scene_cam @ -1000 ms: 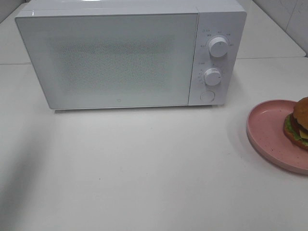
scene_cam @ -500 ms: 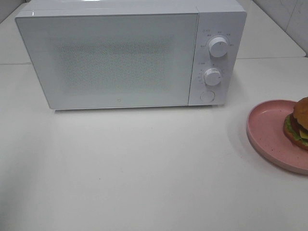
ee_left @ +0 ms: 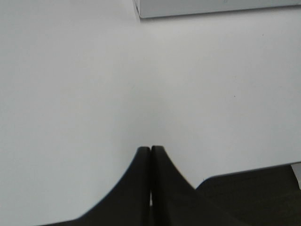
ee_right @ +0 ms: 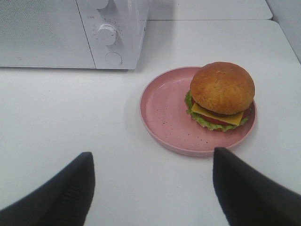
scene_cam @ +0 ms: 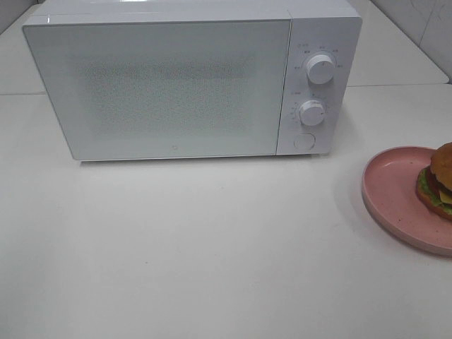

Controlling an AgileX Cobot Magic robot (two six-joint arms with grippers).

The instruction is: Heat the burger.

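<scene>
Gone since a second ago is the dark shadow that lay over the lower left of the high view; the table [scene_cam: 212,254] there is now evenly lit, and nothing else has shifted.

Nearest in the right wrist view, the right gripper [ee_right: 153,181] stands wide open and empty. Just past it sits the burger [ee_right: 220,95] on the pink plate [ee_right: 162,113], toward the plate's far-right side. Beyond, at the upper left of that frame, stands the microwave [ee_right: 70,33] with its door shut.

The left gripper [ee_left: 151,155] is pressed closed, holding nothing, over bare table.

To do this well, the door probably has to come open first; a grip on the plate rim would spare the bun.

In the high view the burger is cut off at the right edge, and both arms are out of frame. The dial markings are too small to read.
</scene>
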